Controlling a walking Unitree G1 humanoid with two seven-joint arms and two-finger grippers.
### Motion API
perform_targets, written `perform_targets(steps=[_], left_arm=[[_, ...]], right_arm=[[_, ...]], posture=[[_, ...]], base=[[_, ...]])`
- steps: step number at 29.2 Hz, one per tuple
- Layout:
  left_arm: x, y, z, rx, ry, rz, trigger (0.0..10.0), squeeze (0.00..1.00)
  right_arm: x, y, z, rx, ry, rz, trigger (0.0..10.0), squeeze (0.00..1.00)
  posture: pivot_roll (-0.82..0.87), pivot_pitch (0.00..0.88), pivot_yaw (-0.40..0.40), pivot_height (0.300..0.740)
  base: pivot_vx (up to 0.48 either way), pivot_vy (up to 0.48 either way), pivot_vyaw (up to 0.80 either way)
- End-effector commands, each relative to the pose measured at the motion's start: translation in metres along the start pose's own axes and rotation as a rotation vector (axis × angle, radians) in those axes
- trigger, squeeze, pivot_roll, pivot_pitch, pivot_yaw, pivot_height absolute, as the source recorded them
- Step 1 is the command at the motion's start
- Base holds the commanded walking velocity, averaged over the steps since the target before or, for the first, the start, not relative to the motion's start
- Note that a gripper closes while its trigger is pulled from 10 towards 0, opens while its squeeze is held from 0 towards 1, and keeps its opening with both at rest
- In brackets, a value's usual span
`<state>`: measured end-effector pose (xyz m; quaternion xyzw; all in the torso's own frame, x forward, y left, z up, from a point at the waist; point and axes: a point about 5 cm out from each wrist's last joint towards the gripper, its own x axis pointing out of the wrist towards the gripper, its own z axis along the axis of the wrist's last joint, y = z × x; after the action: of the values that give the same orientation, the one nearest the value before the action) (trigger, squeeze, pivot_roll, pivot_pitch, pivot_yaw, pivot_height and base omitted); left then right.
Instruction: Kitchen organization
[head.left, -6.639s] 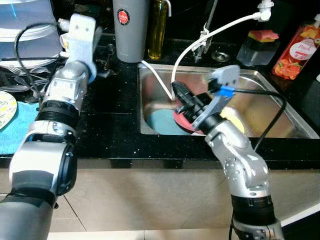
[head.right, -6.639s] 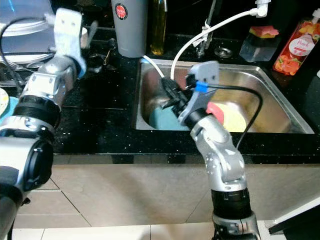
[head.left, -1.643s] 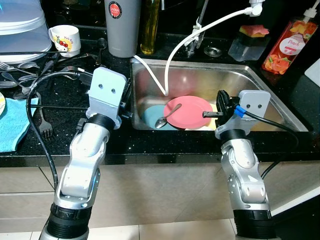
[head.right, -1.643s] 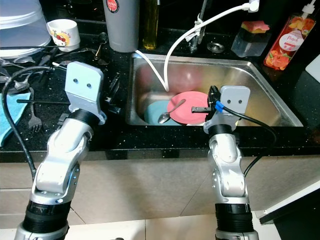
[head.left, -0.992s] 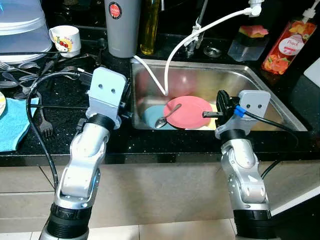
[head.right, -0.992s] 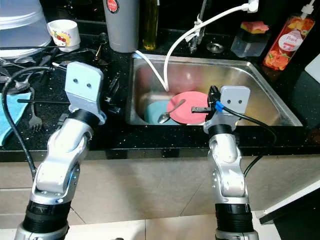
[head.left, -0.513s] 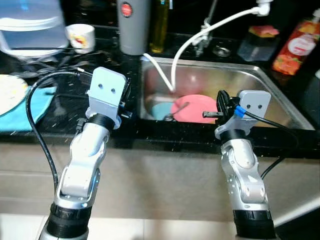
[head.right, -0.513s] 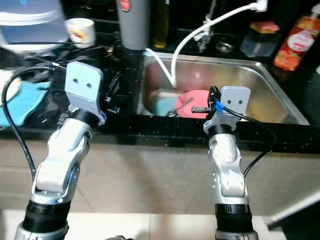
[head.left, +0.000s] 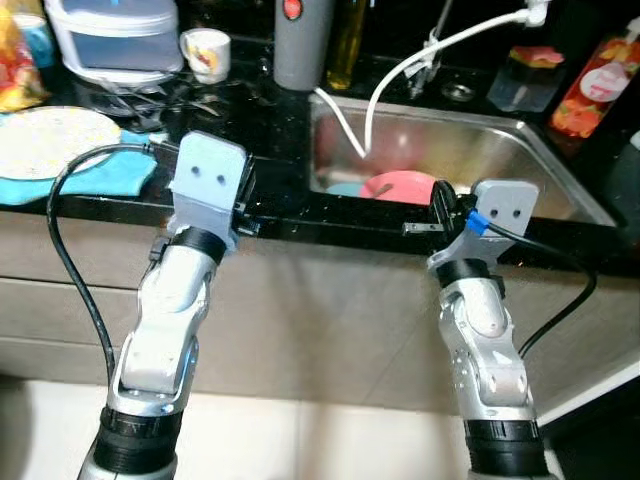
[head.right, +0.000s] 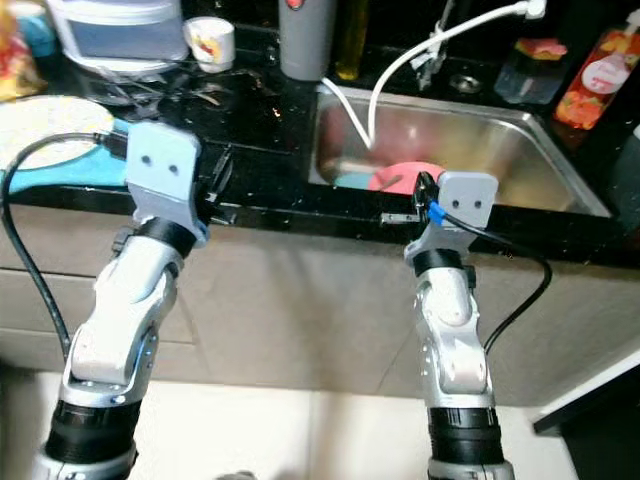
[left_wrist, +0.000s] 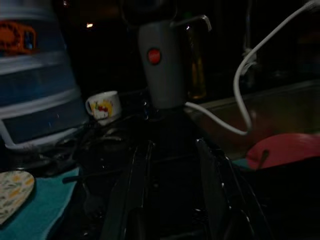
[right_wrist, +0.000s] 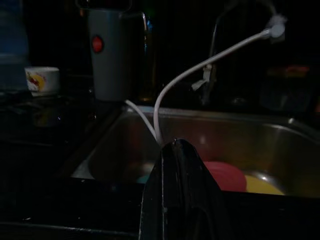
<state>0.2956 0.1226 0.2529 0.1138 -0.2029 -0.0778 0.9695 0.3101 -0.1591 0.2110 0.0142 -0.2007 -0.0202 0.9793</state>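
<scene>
A: Which step is this?

B: Between pickups, I judge. The left gripper (left_wrist: 170, 200) hangs with fingers apart and empty before the counter edge; the right gripper (right_wrist: 177, 200) has fingers pressed together, holding nothing.

A: And the dishes?

B: In the sink (head.left: 500, 150): one pink plate (head.left: 400, 186), one blue, one yellow (right_wrist: 260, 186). Next calls for drawing both arms further back from the sink and counter.

Home kitchen: black speckled countertop (head.left: 270, 120), steel sink (head.left: 500, 160) with pink plate (head.left: 405, 186) inside, faucet hose (head.left: 400, 85), oil bottle (head.left: 347, 40), grey tumbler (head.left: 303, 40), mug (head.left: 206, 52), dish soap (head.left: 592, 90), loose cutlery (head.right: 215, 92).
</scene>
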Motion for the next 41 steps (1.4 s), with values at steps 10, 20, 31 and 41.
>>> perform_targets(steps=[10, 20, 31, 41], left_arm=[[0.0, -0.005, -0.006, -0.008, 0.039, -0.022, 10.0, 0.0], [0.0, -0.005, -0.005, -0.008, 0.038, -0.025, 10.0, 0.0], [-0.023, 0.0, -0.024, 0.047, 0.109, -0.056, 10.0, 0.0], [-0.082, 0.0, -0.113, -0.136, 0.597, -0.122, 10.0, 0.0]], right_arm=[[-0.001, -0.004, -0.001, 0.003, 0.005, -0.016, 10.0, 0.0], [-0.001, -0.004, -0.001, 0.004, 0.003, -0.016, 10.0, 0.0], [-0.008, -0.009, -0.006, -0.016, 0.03, -0.019, 10.0, 0.0], [-0.083, -0.001, -0.107, -0.037, 0.544, 0.167, 10.0, 0.0]], posture=[[0.22, 0.044, -0.085, 0.74], [0.22, 0.045, -0.085, 0.74], [0.22, 0.049, -0.083, 0.74], [0.22, 0.046, -0.114, 0.74]], base=[[0.0, 0.0, 0.0], [0.0, 0.0, 0.0], [0.0, 0.0, 0.0], [0.0, 0.0, 0.0]])
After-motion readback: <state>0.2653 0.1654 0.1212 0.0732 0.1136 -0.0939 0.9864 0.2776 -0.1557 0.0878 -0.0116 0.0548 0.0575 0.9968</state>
